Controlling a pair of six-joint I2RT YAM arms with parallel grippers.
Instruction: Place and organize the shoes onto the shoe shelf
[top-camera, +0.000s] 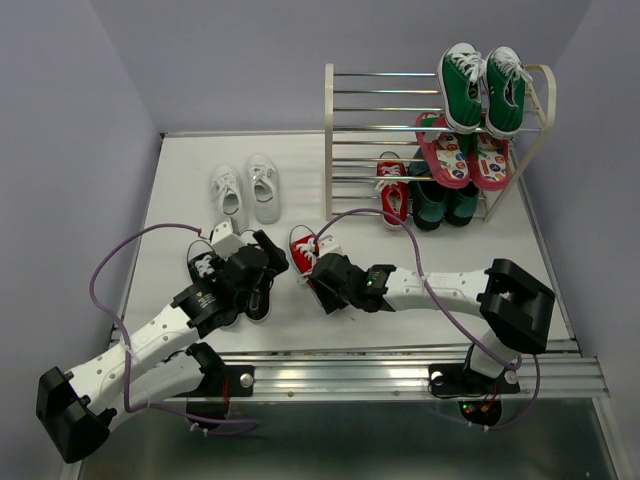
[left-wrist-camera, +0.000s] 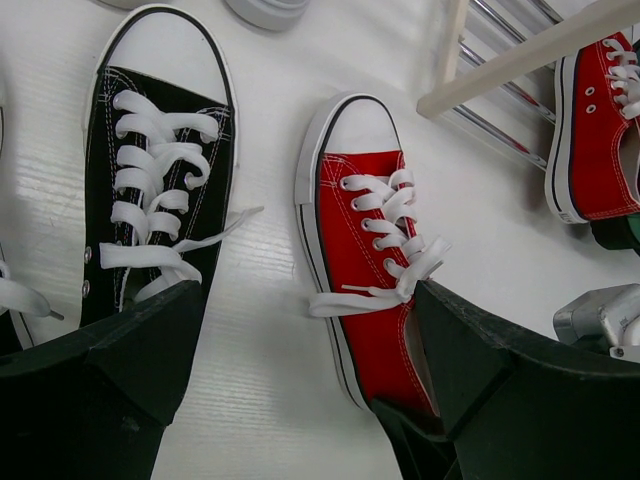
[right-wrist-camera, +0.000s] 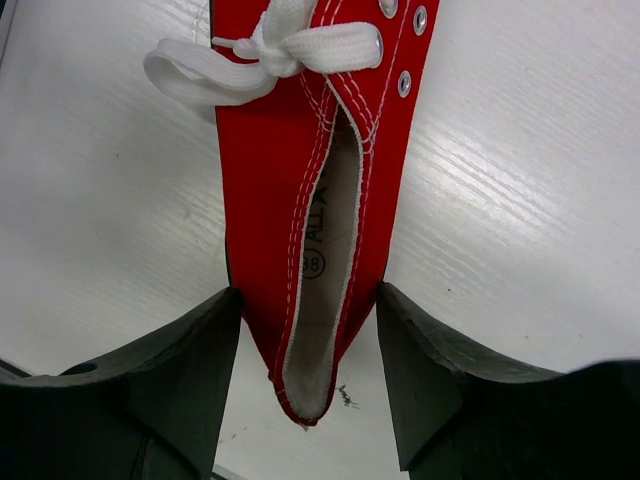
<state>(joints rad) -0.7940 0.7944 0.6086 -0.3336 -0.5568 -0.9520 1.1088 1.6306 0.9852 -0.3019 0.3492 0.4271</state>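
Observation:
One red sneaker (top-camera: 302, 247) lies on the white table in front of the shoe shelf (top-camera: 328, 140). My right gripper (top-camera: 318, 272) is shut on its heel; in the right wrist view both fingers (right-wrist-camera: 190, 350) press the sides of the red sneaker (right-wrist-camera: 320, 150) and pinch the opening narrow. The other red sneaker (top-camera: 392, 192) sits on a low shelf tier. My left gripper (top-camera: 258, 268) is open and empty, its jaws (left-wrist-camera: 300, 400) over bare table between a black sneaker (left-wrist-camera: 160, 180) and the red sneaker (left-wrist-camera: 370, 250). The black pair (top-camera: 203, 262) lies partly under the left arm. The white pair (top-camera: 245, 190) lies further back.
Green sneakers (top-camera: 482, 88) stand on the shelf's top tier, pink flip-flops (top-camera: 462, 155) on the tier below, and dark shoes (top-camera: 440, 205) at the bottom right. Grey walls close in the table on the left, back and right.

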